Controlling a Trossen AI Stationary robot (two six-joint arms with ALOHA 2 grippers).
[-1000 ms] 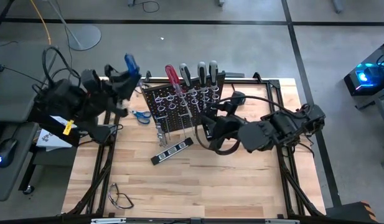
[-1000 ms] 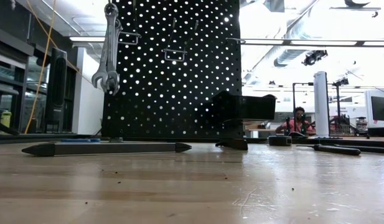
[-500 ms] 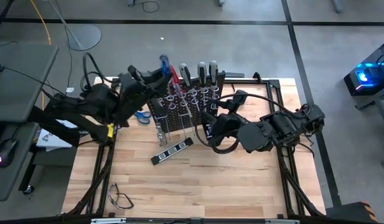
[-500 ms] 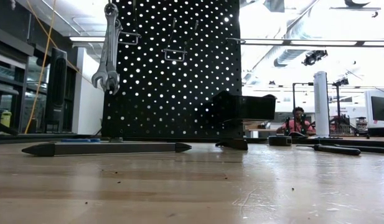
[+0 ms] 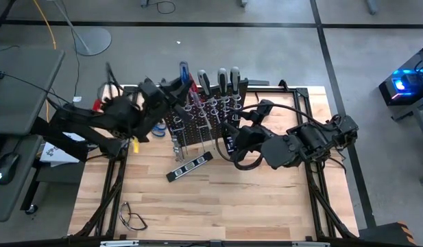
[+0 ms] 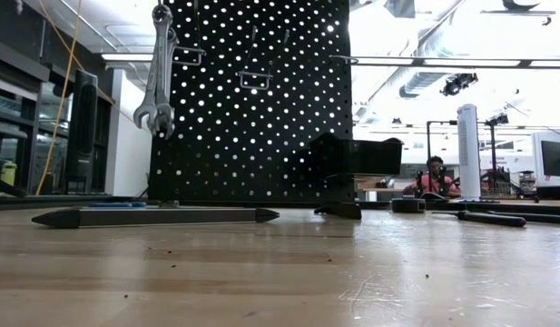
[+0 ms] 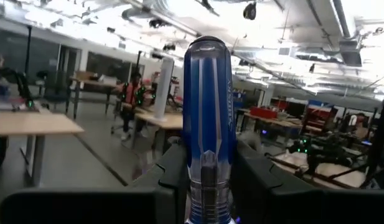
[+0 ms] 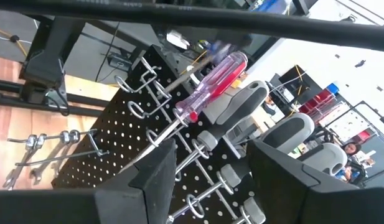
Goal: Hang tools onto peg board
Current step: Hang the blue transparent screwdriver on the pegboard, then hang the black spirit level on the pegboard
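Blue-handled screwdriver [image 7: 207, 112] — clamped in the left gripper [image 5: 175, 87], handle standing up past the fingers [image 7: 173, 171] in the left wrist view, shaft hidden below them. In the high view we see the blue handle [image 5: 183, 71] at upper centre-left of the frame, just at the left end of the peg board [image 5: 197, 113].

From that gripper outward: the board lies immediately to the picture's right of it. The red-handled screwdriver [image 5: 190, 82] already sits in a ring at the board's left end, right beside the blue one; three grey-handled screwdrivers [image 5: 221, 79] fill the rings further right. We judge the tool's long axis to be close to upright, handle uppermost, so the tip points down toward the ring row. Whether it is over a free ring we cannot tell from above.

The right gripper [image 5: 228, 137] sits at frame centre, on the table side of the board, fingers [image 8: 154, 174] apart and empty; its wrist view looks at the red handle [image 8: 216, 81] and the rings. The left arm is plainly the nearer one, and it holds the tool.

Wrenches [image 6: 160, 77] hang at the upper left of the low view, on the board's front. Blue-handled scissors [image 5: 155, 127] lie on the table left of the board, near the left arm.

What the next move seems to turn on — lining the shaft over a ring left of the red handle without knocking it.
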